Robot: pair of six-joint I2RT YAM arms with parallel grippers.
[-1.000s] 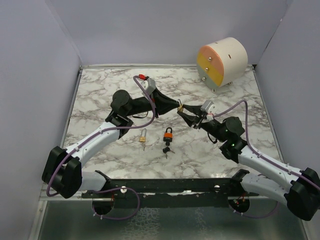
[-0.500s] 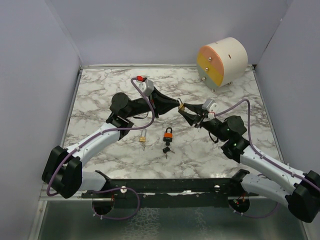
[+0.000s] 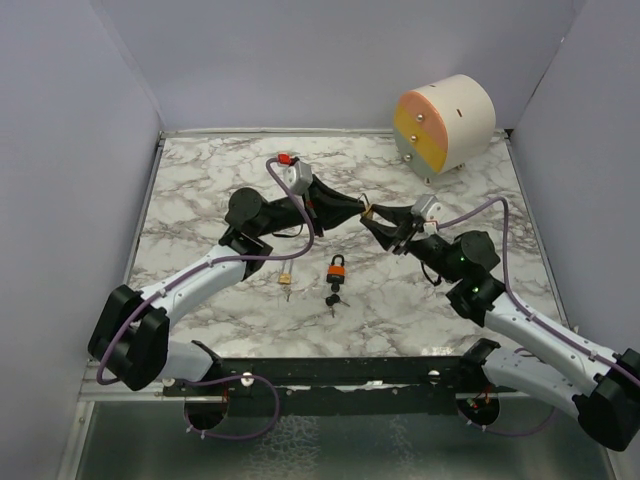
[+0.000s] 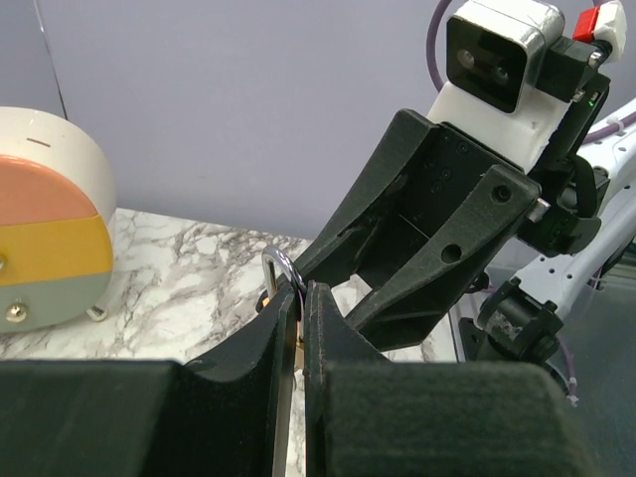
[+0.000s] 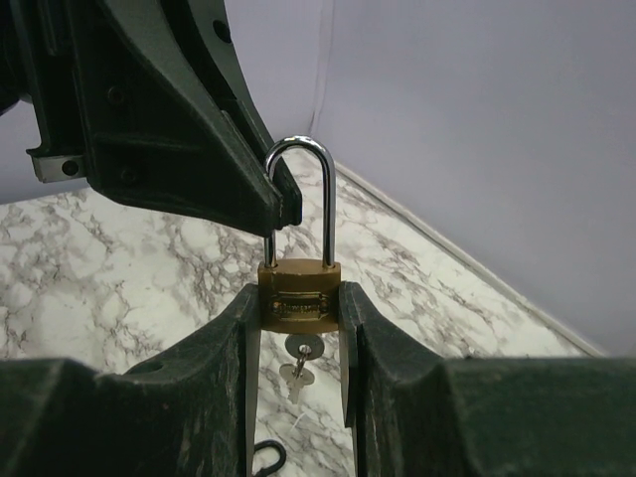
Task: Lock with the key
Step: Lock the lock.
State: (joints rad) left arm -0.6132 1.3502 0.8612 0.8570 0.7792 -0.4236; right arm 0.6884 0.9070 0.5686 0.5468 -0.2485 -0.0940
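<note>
Both arms shifted slightly; right end effector [image 5: 298,303] pinches padlock [image 5: 300,283], left end effector [image 4: 296,308] clamps half-hidden shackle [image 5: 327,199].

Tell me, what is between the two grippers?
A brass padlock: the right gripper clamps its body, the left gripper pinches its shackle. Right wrist view.

Gold padlock [image 5: 300,295], grey-veined white table [image 3: 200,180]

We can read no text anywhere; the brass padlock [image 5: 300,295] bears an embossed band, too blurred to decipher
</note>
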